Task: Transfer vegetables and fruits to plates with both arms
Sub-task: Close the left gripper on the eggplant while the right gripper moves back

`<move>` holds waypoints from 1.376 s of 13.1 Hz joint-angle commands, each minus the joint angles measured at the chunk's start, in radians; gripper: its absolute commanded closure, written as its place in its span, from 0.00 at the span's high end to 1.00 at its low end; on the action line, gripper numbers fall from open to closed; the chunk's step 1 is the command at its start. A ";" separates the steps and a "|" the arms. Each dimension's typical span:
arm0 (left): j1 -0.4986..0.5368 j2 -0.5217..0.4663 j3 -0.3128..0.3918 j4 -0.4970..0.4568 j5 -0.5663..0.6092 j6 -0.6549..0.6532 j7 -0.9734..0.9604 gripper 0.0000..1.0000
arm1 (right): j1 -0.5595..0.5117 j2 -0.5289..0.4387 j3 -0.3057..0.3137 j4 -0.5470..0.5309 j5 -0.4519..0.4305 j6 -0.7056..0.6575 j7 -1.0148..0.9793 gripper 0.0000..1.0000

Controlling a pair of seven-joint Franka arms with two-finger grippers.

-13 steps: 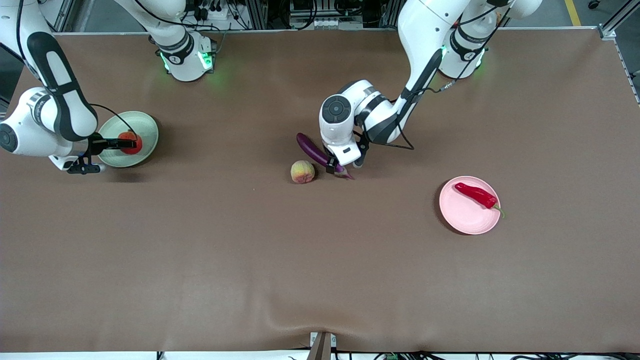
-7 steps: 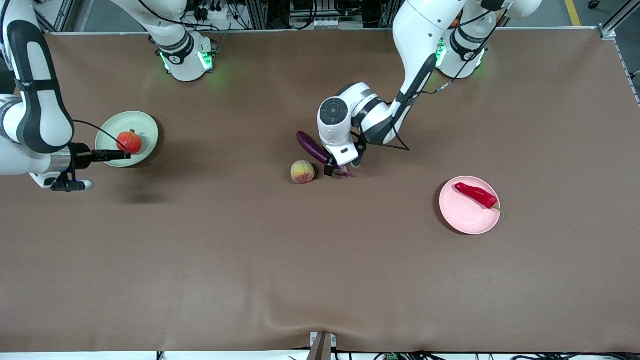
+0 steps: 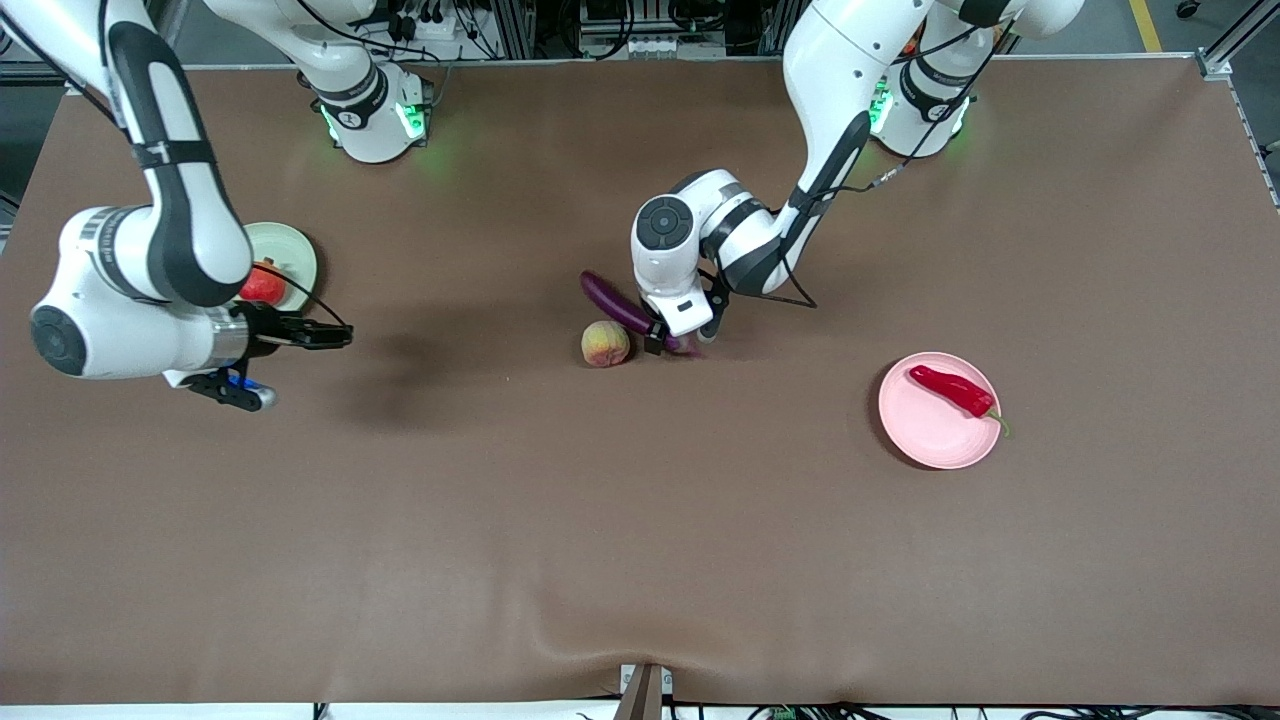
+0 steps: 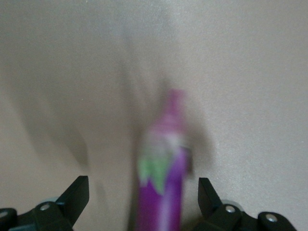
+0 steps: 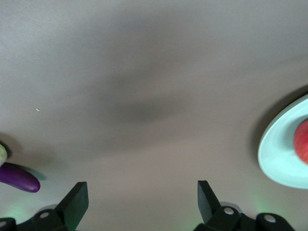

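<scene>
A brown, matte cloth covers the table (image 3: 640, 520), slightly wrinkled along its edge nearest the front camera. Taking the peach (image 3: 605, 343) as the landmark: it is round, fuzzy, yellowish-pink, and sits on the cloth near the table's middle. Just beside it, slightly farther from the front camera, lies the long, slim, glossy purple eggplant (image 3: 617, 304), its green-capped stem end toward the left arm's side.

The left gripper (image 3: 672, 343) is down at the eggplant's stem end, its dark fingers (image 4: 77, 195) spread wide on either side of the stem without pinching it; in the left wrist view the eggplant (image 4: 163, 183) runs between them, blurred.

Toward the left arm's end from the peach, and a little nearer the front camera, rests the pale pink plate (image 3: 925, 430), round, shallow and matte, with the shiny red chili pepper (image 3: 950, 389) lying across it, green stem at the rim.

Well away from the peach toward the right arm's end sits the pale green plate (image 3: 295, 255), partly hidden by the right arm, holding the round red pomegranate (image 3: 262, 286). The right gripper (image 3: 335, 335) hangs over bare cloth just beside that plate, fingers (image 5: 74, 197) apart and empty.
</scene>
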 commanded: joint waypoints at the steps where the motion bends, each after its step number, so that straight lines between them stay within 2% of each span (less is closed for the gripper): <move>1: -0.015 -0.004 0.013 0.006 0.026 -0.003 -0.029 1.00 | 0.033 0.002 -0.004 0.019 0.023 -0.016 0.071 1.00; 3: -0.014 -0.002 0.013 0.006 0.026 -0.003 -0.029 1.00 | 0.050 0.001 -0.008 0.019 0.098 -0.019 0.083 1.00; 7: -0.015 0.019 0.013 0.006 0.026 -0.003 -0.029 0.99 | 0.090 0.003 -0.008 0.016 0.103 -0.005 0.139 1.00; 9: -0.014 0.035 0.015 0.008 0.026 -0.003 -0.029 0.38 | 0.119 0.003 -0.008 0.018 0.103 0.013 0.205 1.00; 10: -0.012 0.035 0.015 0.011 0.026 -0.003 -0.029 0.10 | 0.125 0.003 -0.008 0.015 0.103 0.024 0.207 1.00; 11: -0.008 0.033 0.015 0.012 0.024 -0.003 -0.029 0.00 | 0.125 0.004 -0.008 0.015 0.103 0.027 0.207 1.00; 14: 0.002 0.018 0.015 0.014 0.024 -0.015 -0.041 0.00 | 0.124 0.004 -0.008 0.012 0.103 0.027 0.207 1.00; 18: 0.020 -0.027 0.015 0.046 0.026 -0.137 -0.038 0.00 | 0.136 0.004 -0.008 0.013 0.104 0.030 0.216 1.00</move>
